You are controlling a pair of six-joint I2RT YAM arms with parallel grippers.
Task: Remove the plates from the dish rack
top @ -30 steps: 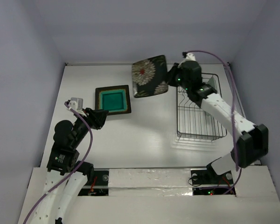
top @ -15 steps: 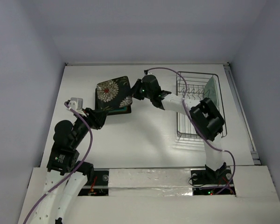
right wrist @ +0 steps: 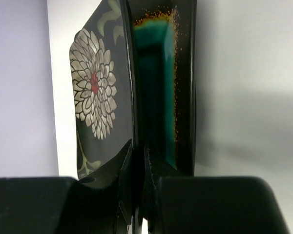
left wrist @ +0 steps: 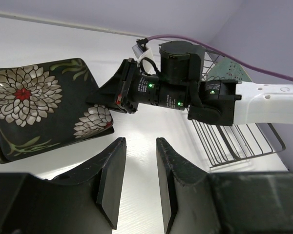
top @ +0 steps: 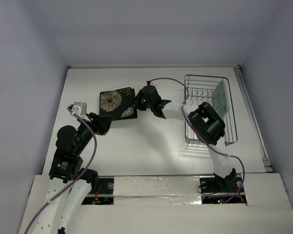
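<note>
Right end effector [right wrist: 137, 146] is seen clamped narrowly on the right-hand edge of a black floral plate [top: 115, 103]; this plate is held over the teal-centred plate [right wrist: 158, 87] on the left half of the bench [top: 151, 141], toward the far edge; whether the two plates touch cannot be told, and the teal one is almost wholly covered in the top view. Left end effector [left wrist: 139, 146] is held partly open and empty, just on the near side of the two plates; a pale mint-green plate [top: 222, 95] is stood upright in the wire dish rack [top: 205, 129], set by the right edge toward the far-right corner.
</note>
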